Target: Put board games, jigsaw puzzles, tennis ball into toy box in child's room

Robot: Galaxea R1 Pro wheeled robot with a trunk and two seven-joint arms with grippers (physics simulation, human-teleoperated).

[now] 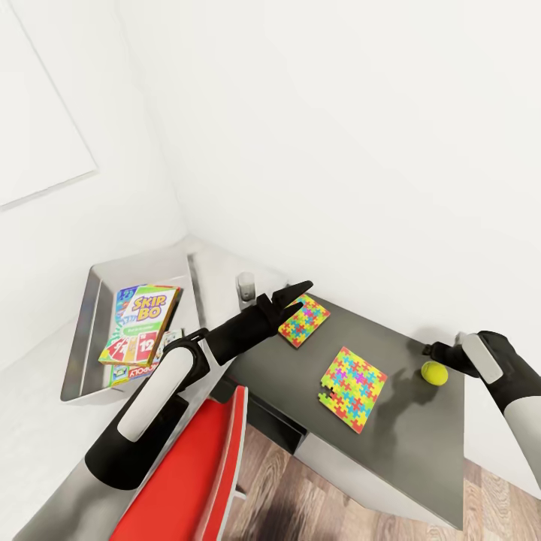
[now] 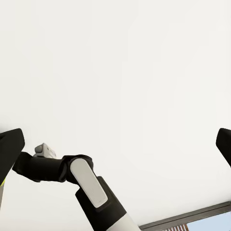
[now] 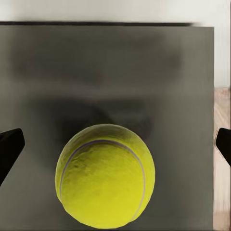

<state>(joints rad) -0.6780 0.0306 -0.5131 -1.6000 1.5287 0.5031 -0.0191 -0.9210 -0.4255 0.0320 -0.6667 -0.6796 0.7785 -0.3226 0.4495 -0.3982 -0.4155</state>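
your right gripper (image 3: 115,144) hangs wide open and empty over the tennis ball (image 3: 106,175), which sits on the dark desk (image 1: 406,443) at its right end. judged light, round, prone to rolling: pinch across its middle.

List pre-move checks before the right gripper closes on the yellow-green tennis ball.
1. Right gripper open: ok, its dark fingertips sit wide apart at the wrist view's edges.
2. Fuzzy yellow-green tennis ball between the fingers: ok, roughly centred.
3. Ball resting free on the dark grey desk top: ok, nothing touching it.
4. Gripper low enough to clamp: cannot tell.
5. Pale grey toy box has room: ok, only flat game boxes such as SKIP-BO inside.
6. Left gripper clear of the path: ok, over the smaller jigsaw puzzle.
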